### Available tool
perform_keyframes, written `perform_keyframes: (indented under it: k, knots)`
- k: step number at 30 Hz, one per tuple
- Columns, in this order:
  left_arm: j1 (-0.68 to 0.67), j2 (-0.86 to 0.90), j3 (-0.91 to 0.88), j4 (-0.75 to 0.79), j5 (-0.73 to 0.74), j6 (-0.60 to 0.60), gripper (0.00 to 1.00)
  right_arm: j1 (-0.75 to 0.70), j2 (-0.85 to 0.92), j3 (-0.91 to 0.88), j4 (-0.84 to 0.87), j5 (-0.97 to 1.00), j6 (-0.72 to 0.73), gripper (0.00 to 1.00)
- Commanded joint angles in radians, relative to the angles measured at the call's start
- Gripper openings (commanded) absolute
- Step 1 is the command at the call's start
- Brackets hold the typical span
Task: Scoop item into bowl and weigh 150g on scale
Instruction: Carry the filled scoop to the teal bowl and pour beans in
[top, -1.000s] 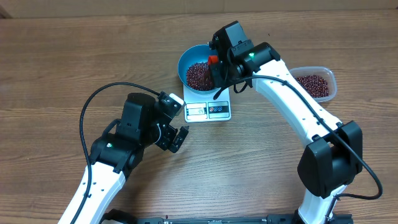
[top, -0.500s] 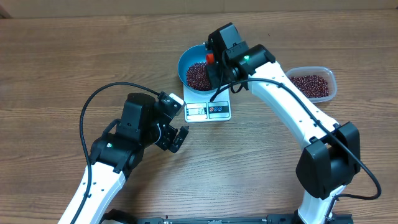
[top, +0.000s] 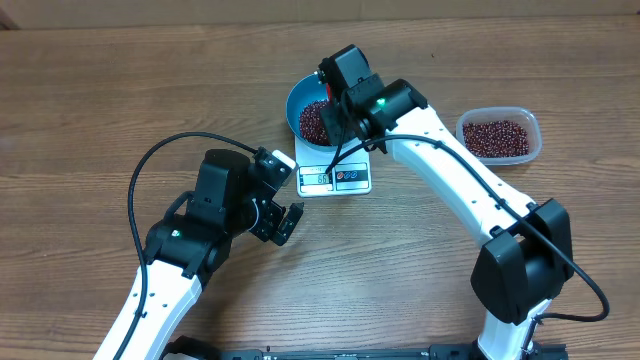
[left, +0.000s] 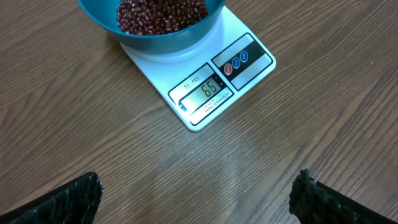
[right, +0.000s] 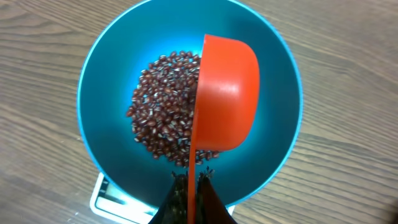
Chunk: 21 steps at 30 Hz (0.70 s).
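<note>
My right gripper (right: 188, 190) is clenched on the handle of the red scoop (right: 227, 93), which is tipped on its side over the bowl (right: 93, 74). Beans (right: 161, 118) lie heaped in the bowl, which stands on the scale (left: 245, 31) near the tabletop's far edge. My left gripper (left: 196, 202) hangs released, nearer the front edge. I judge that a scoop knock on the rim could shift the bowl or spoil the reading. The tub (top: 533, 135) sits to the right, with nothing standing between.

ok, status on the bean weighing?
Right gripper shut on orange scoop, tipped over blue bowl. Left gripper open, near scale. Beans in bowl, display shows 66. Nothing obstructing.
</note>
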<state>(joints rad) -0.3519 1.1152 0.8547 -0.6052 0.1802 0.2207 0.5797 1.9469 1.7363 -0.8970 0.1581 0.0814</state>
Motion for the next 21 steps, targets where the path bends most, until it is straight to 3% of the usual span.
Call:
perform_keyframes:
  k: [1, 21]
  knots:
    - [-0.002, 0.003, -0.008, 0.0, 0.012, 0.023, 1.0, 0.018, -0.017, 0.033, 0.01, 0.093, 0.0, 0.04]
    - [-0.002, 0.003, -0.008, 0.0, 0.012, 0.023, 0.99, 0.077, -0.041, 0.033, 0.014, 0.259, 0.0, 0.04]
